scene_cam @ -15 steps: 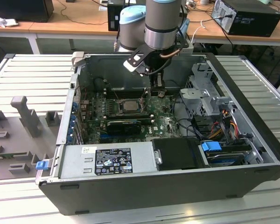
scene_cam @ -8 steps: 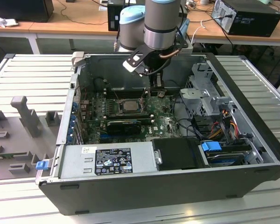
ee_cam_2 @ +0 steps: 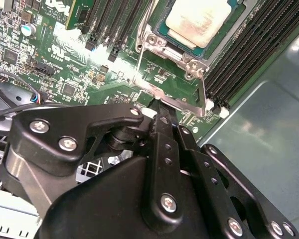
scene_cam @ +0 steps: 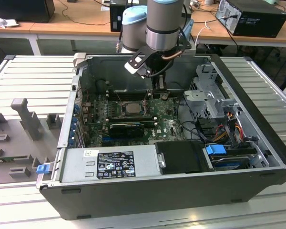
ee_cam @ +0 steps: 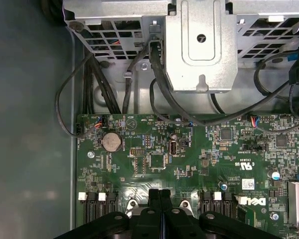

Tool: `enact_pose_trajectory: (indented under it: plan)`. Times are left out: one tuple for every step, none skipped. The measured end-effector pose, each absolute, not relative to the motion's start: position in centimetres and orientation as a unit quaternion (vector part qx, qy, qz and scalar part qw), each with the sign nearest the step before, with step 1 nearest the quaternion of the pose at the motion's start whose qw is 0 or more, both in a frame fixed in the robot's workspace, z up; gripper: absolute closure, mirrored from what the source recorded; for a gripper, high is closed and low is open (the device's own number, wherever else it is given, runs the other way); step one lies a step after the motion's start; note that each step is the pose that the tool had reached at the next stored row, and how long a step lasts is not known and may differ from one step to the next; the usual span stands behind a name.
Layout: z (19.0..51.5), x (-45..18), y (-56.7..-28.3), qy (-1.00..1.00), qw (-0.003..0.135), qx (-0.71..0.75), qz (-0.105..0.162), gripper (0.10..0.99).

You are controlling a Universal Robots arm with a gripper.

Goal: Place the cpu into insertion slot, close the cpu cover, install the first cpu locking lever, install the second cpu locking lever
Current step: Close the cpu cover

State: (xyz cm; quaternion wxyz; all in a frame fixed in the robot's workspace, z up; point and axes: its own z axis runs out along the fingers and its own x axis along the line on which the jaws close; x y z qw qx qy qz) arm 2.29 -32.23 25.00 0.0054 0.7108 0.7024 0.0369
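One chip (scene_cam: 132, 108) is being seen near the centre of the exterior view, lying just lower-left of the claw (scene_cam: 158, 93), whose fingers are being held together.

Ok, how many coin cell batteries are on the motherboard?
1. The coin cell battery sits near a corner of the motherboard in the first wrist view; the gripper hides part of it, so more could exist.
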Motion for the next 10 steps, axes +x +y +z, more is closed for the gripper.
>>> enact_pose_trajectory:
  plan:
    - [24.99, 2.24, -32.23, 0.702, 0.005, 0.711, 0.037, 0.980]
    - [24.99, 2.20, -32.23, 0.702, 0.005, 0.711, 0.037, 0.980]
    - [24.98, 2.16, -32.23, 0.702, 0.005, 0.711, 0.037, 0.980]
    - [24.98, 2.09, -32.23, 0.702, 0.005, 0.711, 0.037, 0.980]
    - [24.98, 2.04, -32.23, 0.702, 0.005, 0.711, 0.037, 0.980]
    - [24.98, 1.96, -32.23, 0.702, 0.005, 0.711, 0.037, 0.980]
    - [24.98, 1.89, -32.23, 0.702, 0.005, 0.711, 0.037, 0.980]
    - [24.98, 1.81, -32.23, 0.702, 0.005, 0.711, 0.037, 0.980]
    - [24.98, 1.77, -32.23, 0.702, 0.005, 0.711, 0.037, 0.980]
    - [24.98, 1.70, -32.23, 0.702, 0.005, 0.711, 0.037, 0.980]
